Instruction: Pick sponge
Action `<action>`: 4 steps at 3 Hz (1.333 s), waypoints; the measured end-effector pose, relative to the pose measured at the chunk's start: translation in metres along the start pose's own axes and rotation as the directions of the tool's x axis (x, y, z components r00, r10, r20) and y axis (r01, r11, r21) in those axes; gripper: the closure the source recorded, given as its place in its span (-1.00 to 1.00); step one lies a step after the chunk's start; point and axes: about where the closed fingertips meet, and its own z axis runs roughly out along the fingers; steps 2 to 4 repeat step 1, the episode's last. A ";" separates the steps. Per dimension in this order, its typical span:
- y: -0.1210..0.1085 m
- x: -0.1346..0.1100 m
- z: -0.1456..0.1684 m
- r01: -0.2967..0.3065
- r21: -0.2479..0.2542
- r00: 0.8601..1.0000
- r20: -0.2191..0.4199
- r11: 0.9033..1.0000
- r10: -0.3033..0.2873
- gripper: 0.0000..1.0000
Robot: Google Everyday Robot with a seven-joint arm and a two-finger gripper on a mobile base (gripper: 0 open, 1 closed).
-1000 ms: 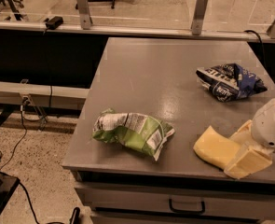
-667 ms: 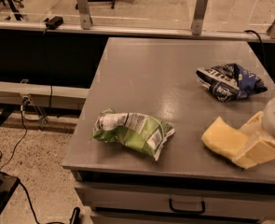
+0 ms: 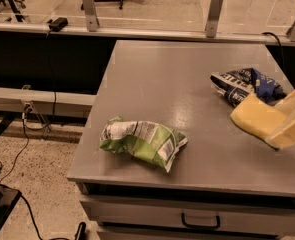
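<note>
- Gray table point(image 3: 177, 79) filled most of the view, w/ a drawer point(image 3: 137, 211) under its front edge and a dark handle point(image 3: 201, 221) on the drawer.
- Behind the table: a long ledge w/ metal posts point(image 3: 213, 13) and a small black box point(image 3: 57, 23) lying on it.
- Speckled floor point(image 3: 42, 174) at left, w/ dark cables point(image 3: 24, 144) trailing over it.
- Green snack bag point(image 3: 142, 143) lay crumpled near the table's front-left corner, well apart from everything else.
- Blue snack bag point(image 3: 244, 84) lay toward the table's right side, farther back.
- Gripper point(image 3: 283, 118) came in from the right edge of the view, over the table's right side; only its pale yellow pads point(image 3: 288, 134) showed, the rest being cut off by the frame.
- Pincer was closed onto the sponge point(image 3: 254, 118): one pad above it, one below, both touching the foam.
- Sponge stuck out to the left from betw. the pads, tilted, its left end higher than the clamped end.
- Sponge's upper corner overlapped the blue snack bag's lower edge in view; contact betw. them couldn't be told.
- Whether the sponge touched the tabletop: couldn't be told for sure.
</note>
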 end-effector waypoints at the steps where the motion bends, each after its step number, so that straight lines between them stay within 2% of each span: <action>1: -0.002 -0.003 -0.005 0.004 0.011 1.000 0.006 1.000 -0.004 1.00; 4: -0.002 -0.003 -0.005 0.004 0.011 1.000 0.006 1.000 -0.004 1.00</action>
